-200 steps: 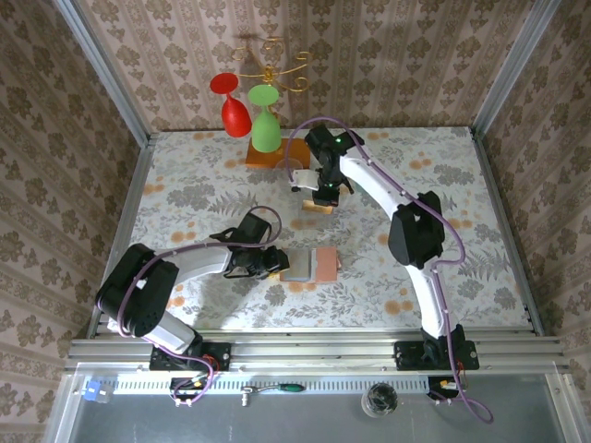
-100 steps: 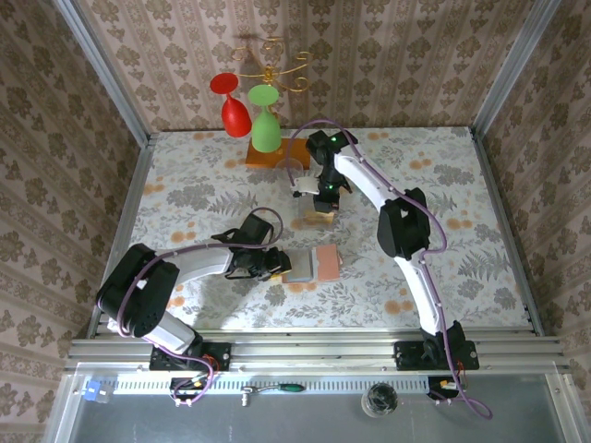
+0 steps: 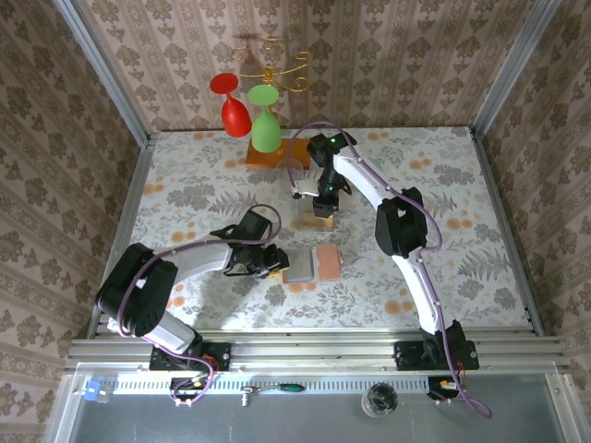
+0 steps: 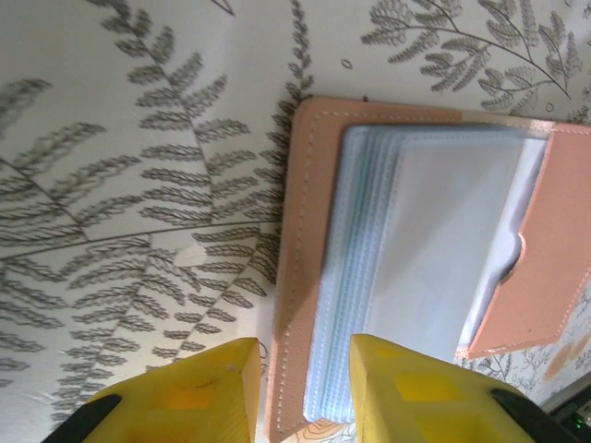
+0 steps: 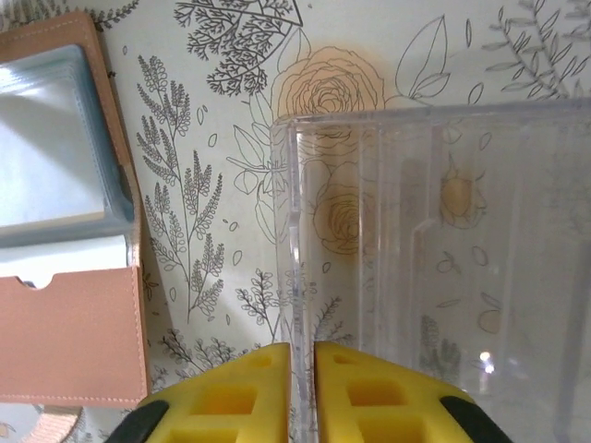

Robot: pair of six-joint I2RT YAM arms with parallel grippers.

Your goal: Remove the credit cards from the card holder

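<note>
Right gripper (image 5: 303, 358) has dropped astride the clear box (image 5: 443, 231) wall, grip unclear, probably delivering a card; left gripper (image 4: 305, 355) is part open at the card holder's edge.

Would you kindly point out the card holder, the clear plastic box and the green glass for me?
card holder (image 4: 305, 240), left wrist view, salmon outer cover's left border.
clear plastic box (image 5: 443, 258), right wrist view, middle of its transparent body.
green glass (image 3: 266, 132), top external view, its bowl.

Salmon-brown card holder (image 3: 311, 264) lies open (grey-blue pockets up).
</note>
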